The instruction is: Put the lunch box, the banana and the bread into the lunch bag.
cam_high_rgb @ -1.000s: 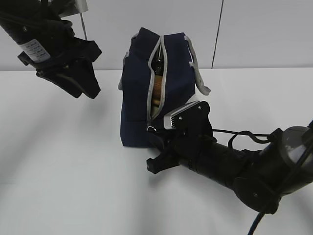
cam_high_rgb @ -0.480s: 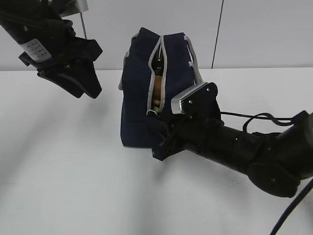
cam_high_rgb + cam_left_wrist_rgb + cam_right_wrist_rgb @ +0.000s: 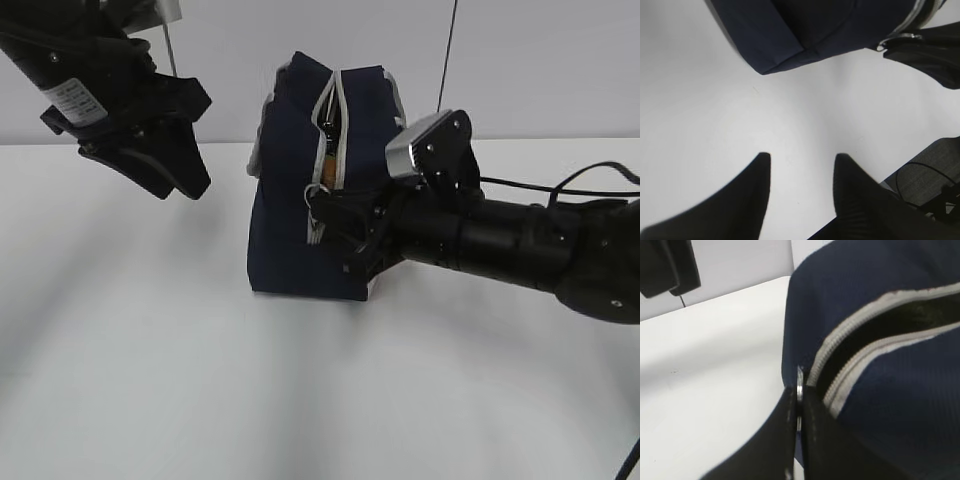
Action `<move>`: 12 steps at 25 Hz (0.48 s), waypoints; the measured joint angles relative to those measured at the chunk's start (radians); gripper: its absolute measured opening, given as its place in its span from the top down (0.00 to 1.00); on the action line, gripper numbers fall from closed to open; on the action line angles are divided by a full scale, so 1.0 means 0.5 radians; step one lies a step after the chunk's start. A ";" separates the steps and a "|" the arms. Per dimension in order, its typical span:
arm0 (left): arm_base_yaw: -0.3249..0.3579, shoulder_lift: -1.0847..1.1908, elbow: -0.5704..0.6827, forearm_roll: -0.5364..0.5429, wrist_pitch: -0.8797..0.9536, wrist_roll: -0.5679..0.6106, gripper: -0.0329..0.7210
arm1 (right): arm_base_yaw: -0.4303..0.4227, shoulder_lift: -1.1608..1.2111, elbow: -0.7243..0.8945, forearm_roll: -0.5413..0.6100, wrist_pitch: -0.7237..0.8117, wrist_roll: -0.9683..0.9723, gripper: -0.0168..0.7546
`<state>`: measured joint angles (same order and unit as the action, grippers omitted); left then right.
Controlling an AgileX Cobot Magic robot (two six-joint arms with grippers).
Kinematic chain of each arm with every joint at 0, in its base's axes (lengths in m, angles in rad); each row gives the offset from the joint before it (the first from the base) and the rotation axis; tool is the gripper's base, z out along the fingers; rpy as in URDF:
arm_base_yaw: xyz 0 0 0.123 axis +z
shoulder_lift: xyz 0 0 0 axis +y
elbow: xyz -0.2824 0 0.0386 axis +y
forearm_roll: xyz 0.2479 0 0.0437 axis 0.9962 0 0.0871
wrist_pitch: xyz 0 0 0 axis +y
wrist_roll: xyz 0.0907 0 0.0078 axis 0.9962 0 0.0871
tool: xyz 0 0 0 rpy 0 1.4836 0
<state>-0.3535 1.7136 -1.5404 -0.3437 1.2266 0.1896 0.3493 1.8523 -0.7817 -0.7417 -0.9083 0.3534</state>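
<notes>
The navy lunch bag (image 3: 290, 190) stands upright on the white table, its grey zipper (image 3: 335, 120) running up the face toward me. The gap is narrow; a golden-brown sliver, apparently the bread (image 3: 322, 176), shows inside. The lunch box and the banana are hidden. My right gripper (image 3: 320, 207) is shut on the zipper's ring pull (image 3: 312, 192), seen pinched between the jaws in the right wrist view (image 3: 799, 381) beside the zipper (image 3: 855, 335). My left gripper (image 3: 188, 178) hangs open and empty to the left of the bag, above the table (image 3: 801, 157).
The right arm's black cable (image 3: 590, 175) loops over the table at the right. The table's edge with loose cables (image 3: 935, 182) shows in the left wrist view. The bag's grey handle (image 3: 262, 150) sticks out on its left side.
My right gripper has risen along the bag with the ring pull, and the zipper gap has narrowed. The bag has shifted a little. The left arm has stayed put.
</notes>
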 joint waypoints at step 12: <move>0.000 0.000 0.000 -0.004 -0.034 0.000 0.55 | -0.012 -0.208 -0.475 -0.926 0.359 0.847 1.00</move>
<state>-0.3535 1.7136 -1.5404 -0.3458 1.2098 0.1896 0.3433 1.7485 -1.0192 -1.2045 -0.7288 0.7771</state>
